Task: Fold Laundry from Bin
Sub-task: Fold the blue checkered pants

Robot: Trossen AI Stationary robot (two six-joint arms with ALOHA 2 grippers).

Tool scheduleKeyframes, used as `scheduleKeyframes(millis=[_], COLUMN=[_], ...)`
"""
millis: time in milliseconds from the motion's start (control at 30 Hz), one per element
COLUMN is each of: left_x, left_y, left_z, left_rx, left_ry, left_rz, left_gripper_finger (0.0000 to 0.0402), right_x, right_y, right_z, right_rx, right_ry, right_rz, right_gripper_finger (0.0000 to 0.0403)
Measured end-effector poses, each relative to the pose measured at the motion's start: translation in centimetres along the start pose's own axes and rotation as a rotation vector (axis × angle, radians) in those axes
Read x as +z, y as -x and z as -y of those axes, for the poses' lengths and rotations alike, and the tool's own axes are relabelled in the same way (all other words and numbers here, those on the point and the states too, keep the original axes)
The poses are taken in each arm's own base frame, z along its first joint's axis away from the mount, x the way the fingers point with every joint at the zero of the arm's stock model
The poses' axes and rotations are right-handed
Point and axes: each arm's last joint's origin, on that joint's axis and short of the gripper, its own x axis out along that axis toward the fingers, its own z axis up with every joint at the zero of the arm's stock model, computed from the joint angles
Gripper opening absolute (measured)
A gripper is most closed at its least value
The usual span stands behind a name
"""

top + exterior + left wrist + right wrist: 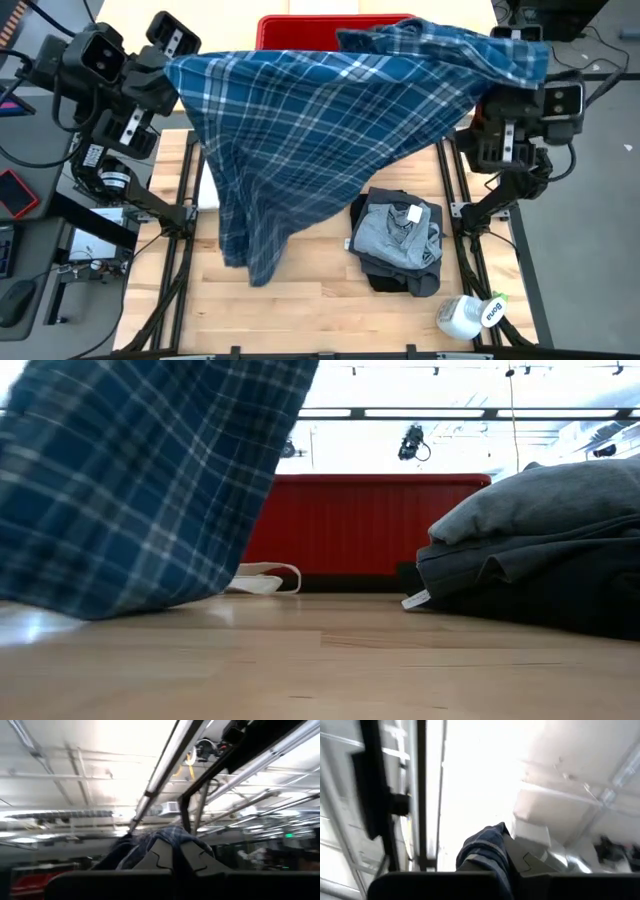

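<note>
A: How many garments appear, taking the red bin (300, 30) as reference?

B: Four. One blue-and-white plaid shirt (330, 120) hangs spread in front of the bin. One light grey garment (400, 235) lies on one dark grey and one black garment (400, 275), farther from the bin than the shirt.

A: Other items?

B: One bin. One white spray bottle (470, 315), the item farthest from the bin. One cream-white cloth (262, 578), just before the bin's front wall.

A: Arms?

B: Two, one either side of the bin.

"Bona" on green label of white spray bottle (468, 316) (lying at table's near corner).
</note>
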Motion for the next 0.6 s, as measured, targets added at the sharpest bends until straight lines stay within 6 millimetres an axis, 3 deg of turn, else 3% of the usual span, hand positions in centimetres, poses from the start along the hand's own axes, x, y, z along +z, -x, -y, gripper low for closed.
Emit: scheduleKeyframes(millis=[133,267,533,600], left_x=[-0.4,-0.8,-1.9,-2.5], left_y=[-0.1,-0.1,0.2,0.3], left_z=[0.0,0.0,0.0,-0.1], left_rx=[-0.038,-0.034,-0.022,-0.020], left_ry=[0.044,0.075,0.064,0.059], left_rz=[-0.031,-0.066,-0.189,-0.256], left_gripper_finger=[0.0001,0.0001,0.0001,0.0001], right_x=[0.1,0.7,1.4,1.5], right_y=[-0.4,-0.7,-1.2,-1.3], right_z=[0.3,0.1,0.5,0.3], right_rx=[-0.033,0.112,0.119,0.207], right_ry=[-0.026,-0.034,-0.059,-0.060], right_rz=[-0.081,-0.031,-0.090,-0.099], right_gripper_finger=[0.0007,0.0007,0.0007,0.0007])
